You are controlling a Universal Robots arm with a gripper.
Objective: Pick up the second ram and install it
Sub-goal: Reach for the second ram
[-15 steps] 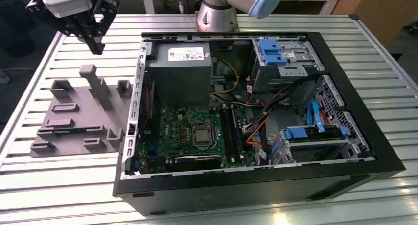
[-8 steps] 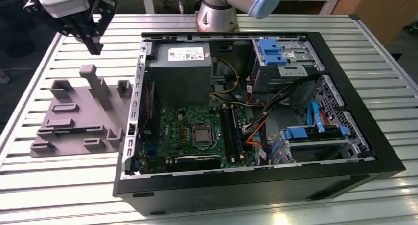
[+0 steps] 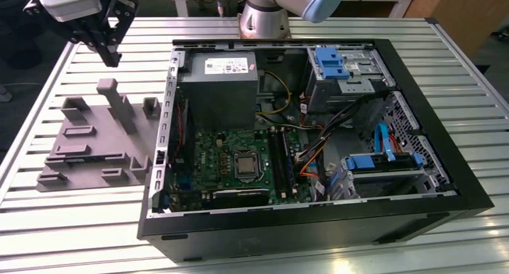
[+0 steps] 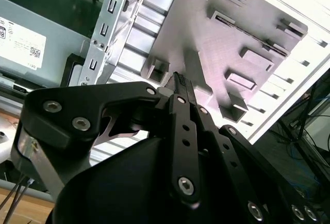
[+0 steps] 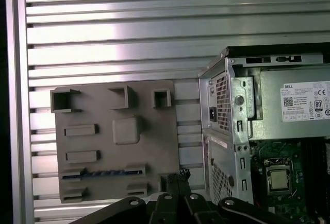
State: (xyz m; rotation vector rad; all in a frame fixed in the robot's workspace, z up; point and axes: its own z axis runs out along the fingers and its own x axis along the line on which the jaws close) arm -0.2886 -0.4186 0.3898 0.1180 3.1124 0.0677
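The second ram is a thin dark blue-green stick lying on edge in a slot of the grey plastic holder. In the exterior view the ram shows as a dark strip near the holder's front. My gripper hangs well above the table, over the holder's side nearest the case, shut with nothing between its fingers. In both wrist views the black fingertips meet at a point, apart from the ram. The green motherboard with its long black memory slots lies inside the open computer case.
The case stands at the exterior view's right of the holder, with its metal wall close beside it. Inside are a grey power supply, cables and blue drive brackets. The holder's upright posts rise from the slatted metal table.
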